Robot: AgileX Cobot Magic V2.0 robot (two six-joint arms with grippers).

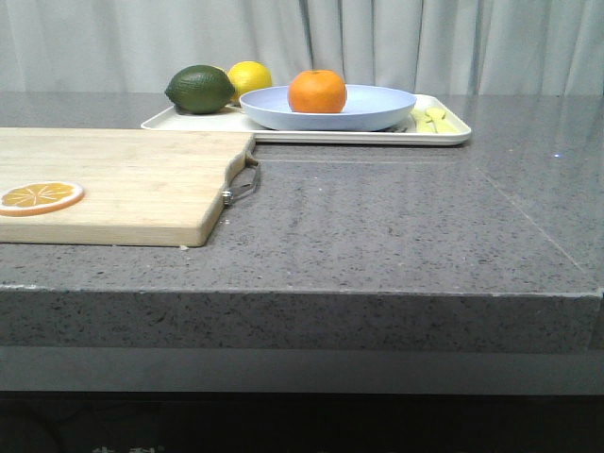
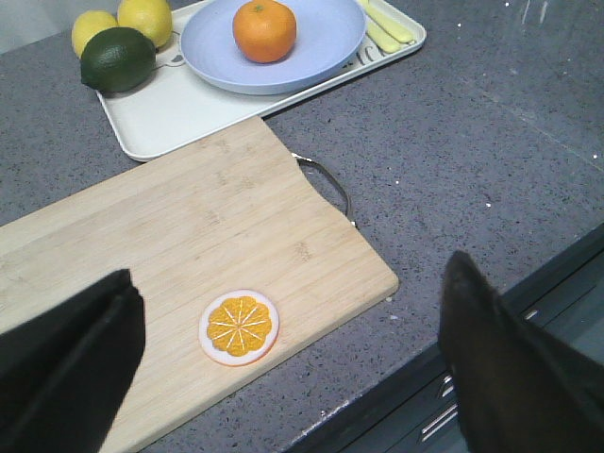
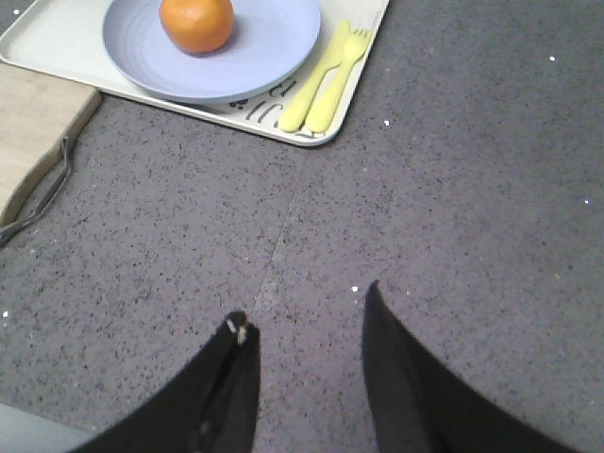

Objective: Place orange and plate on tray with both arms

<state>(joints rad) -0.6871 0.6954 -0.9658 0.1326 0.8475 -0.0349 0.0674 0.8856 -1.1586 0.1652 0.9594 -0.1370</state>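
Flanking plate [image 1: 359, 115]: lime [image 1: 200, 89], lemons [image 1: 250, 77] | cutlery [image 1: 432, 120] | cutting board [image 1: 123, 179] nearer

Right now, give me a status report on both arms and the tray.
Left gripper open, empty, above wooden cutting board. Right gripper open, empty, over grey counter. Round orange on lavender plate, plate on cream tray. Nothing blocking.

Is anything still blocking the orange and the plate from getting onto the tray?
No. The orange already sits in the plate, and the plate rests on the tray. Both hands are open and away from them.
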